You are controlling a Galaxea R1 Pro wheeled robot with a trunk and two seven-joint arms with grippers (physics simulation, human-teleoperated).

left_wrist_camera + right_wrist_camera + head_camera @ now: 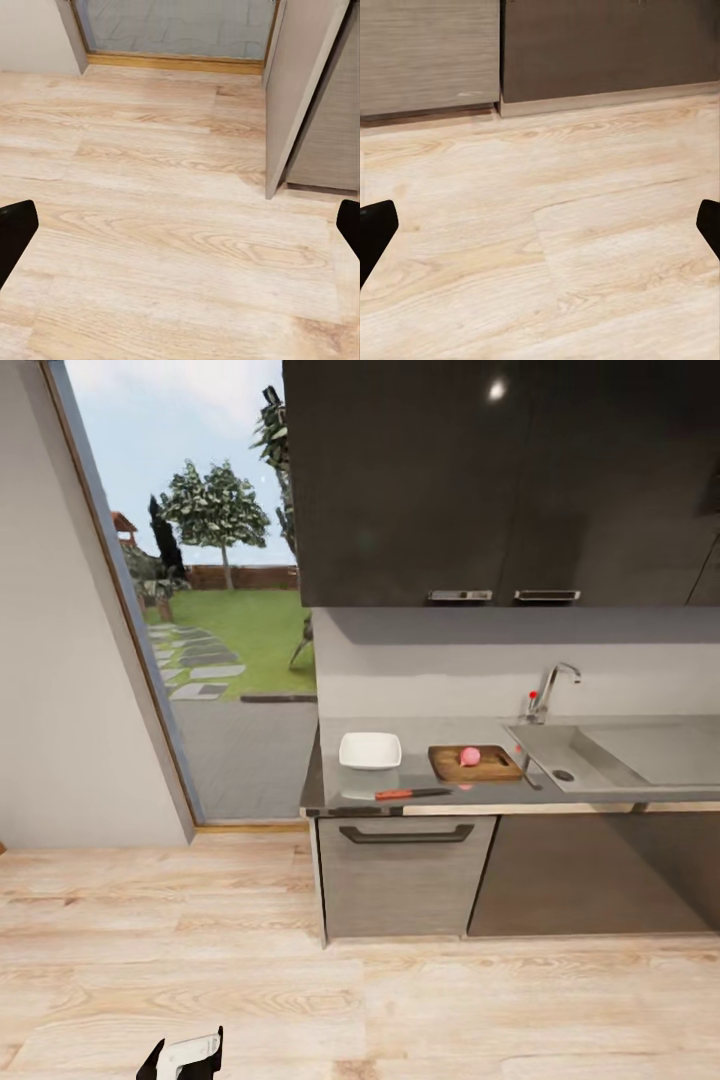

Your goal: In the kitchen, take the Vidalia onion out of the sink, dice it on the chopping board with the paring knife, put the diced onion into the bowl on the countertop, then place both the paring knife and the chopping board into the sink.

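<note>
Both pincers, left [180, 225] and right [540, 225], gape wide over bare pale wooden floor [420, 1010]; the red-handled paring knife [412, 794] lies near the grey steel table's [440, 796] front edge.

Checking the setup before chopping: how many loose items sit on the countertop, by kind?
Bowl: 1
Chopping board: 1
Vidalia onion, on the board: 1
Paring knife: 1
Total: 4

So the bowl [369, 750] sits at the left end of the countertop [420, 732], chopping board [476, 763] just to its right with the onion [470, 756] on it. Paring knife [411, 794] lies in front of both, near the edge. Sink [612, 754] is right of the board, tap [552, 691] behind it.
</note>
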